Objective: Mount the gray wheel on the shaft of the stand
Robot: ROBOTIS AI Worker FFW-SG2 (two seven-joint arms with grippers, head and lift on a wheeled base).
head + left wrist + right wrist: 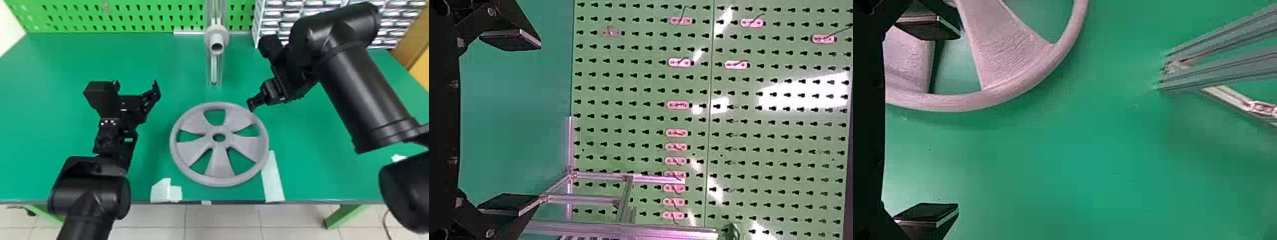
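Note:
The gray wheel (219,161) lies flat on the green table, its centre hole facing up. Behind it stands the metal-framed stand (214,70), with the light gray shaft (217,44) pointing toward the robot. My right gripper (250,104) is open beside the wheel's back right rim, above the table. In the right wrist view, the wheel (1003,50) lies partly beyond the right gripper (933,122), and nothing is between its pads. To the wheel's left, my left gripper (137,84) stands open and holds nothing; in its wrist view, the left gripper (511,122) faces the pegboard.
Green pegboard (127,16) rises along the table's back edge. A rack of small drawers (274,22) stands at the back right, behind my right arm. White tape pieces (273,178) lie near the front edge, by the wheel.

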